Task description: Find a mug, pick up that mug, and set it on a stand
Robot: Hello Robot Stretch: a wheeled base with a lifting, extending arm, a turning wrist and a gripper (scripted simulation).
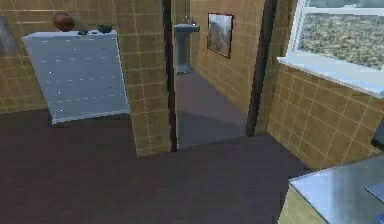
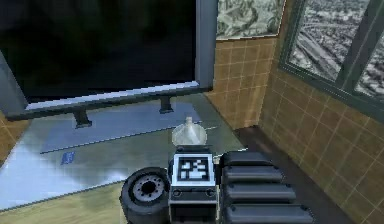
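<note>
1. Nearest, at the arm side view's bottom edge, the ribbed dark arm [image 2: 255, 190] ends at a white marked square [image 2: 195, 168]. Left of it sits the hand [image 2: 146, 194], seen as a round dark body.
2. The hand's fingers cannot be made out against the table [image 2: 120, 135] edge. I cannot tell whether they are spread or pressed together, or whether they hold anything.
3. Just beyond the marked square a pale cone-shaped thing [image 2: 187, 131] stands on the grey table top, near the television's right foot. It may be the mug, but its shape does not settle that.
4. Farther to the view's left a small blue scrap [image 2: 68, 158] lies on the same top, well apart from the pale thing.
5. Behind both, the wide dark television [image 2: 100, 45] spans the table, with a window [image 2: 335, 45] on the wall to the view's right.
6. Ahead of the robot, across dark floor [image 1: 150, 170], a pale dresser [image 1: 75, 75] carries a brown ball [image 1: 63, 20].
7. Step in hand, as I judge it: finding the mug gives way to reaching for it, with the pale thing as the candidate.
8. The next move calls for lining the hand up with that thing at its height. The arm should then go out gently, keeping off the television's foot so nothing gets knocked over. The setting-down is not yet begun, and the dresser looks a possible stand.
</note>
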